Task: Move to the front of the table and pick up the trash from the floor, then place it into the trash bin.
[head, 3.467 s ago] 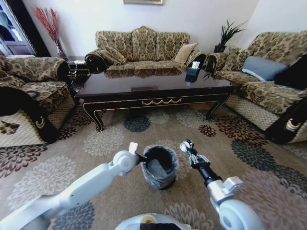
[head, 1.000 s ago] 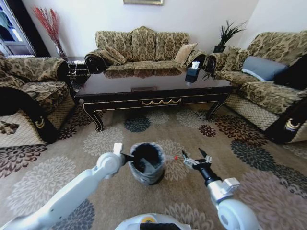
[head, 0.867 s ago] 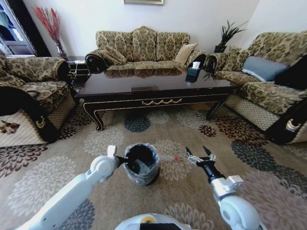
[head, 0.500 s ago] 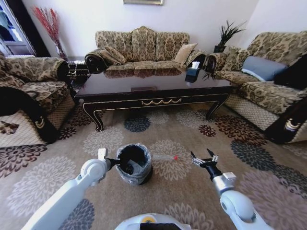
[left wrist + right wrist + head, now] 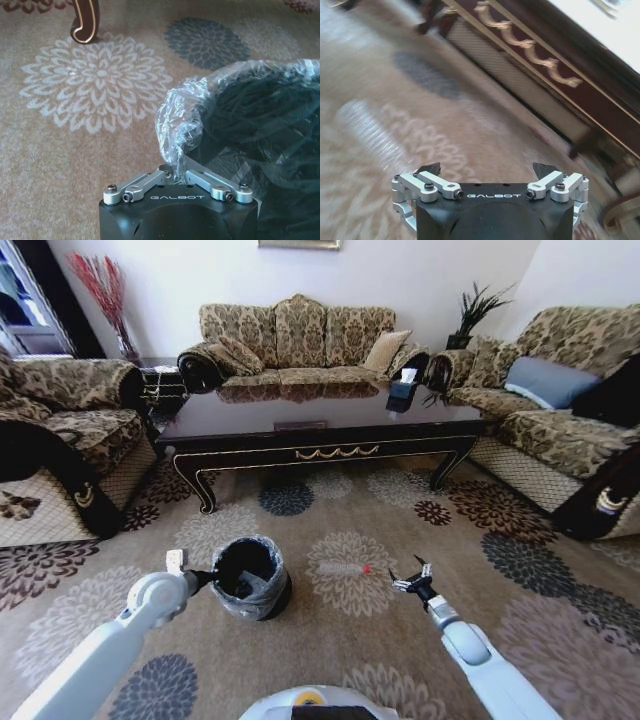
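Our left gripper point(image 5: 175, 172) pinches trash bin point(image 5: 250, 578) liner rim. Our right gripper point(image 5: 411, 582) spread wide, empty; clear bottle point(image 5: 345, 568) just left, on carpet point(image 5: 330, 640).

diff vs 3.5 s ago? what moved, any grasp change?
The left hand, shut on the bag-lined rim, has dragged the trash bin leftward across the floor. The right hand went from shut above the bin to open, lowered toward the carpet beside the clear bottle with the red cap, now exposed. The table and sofas are unchanged.
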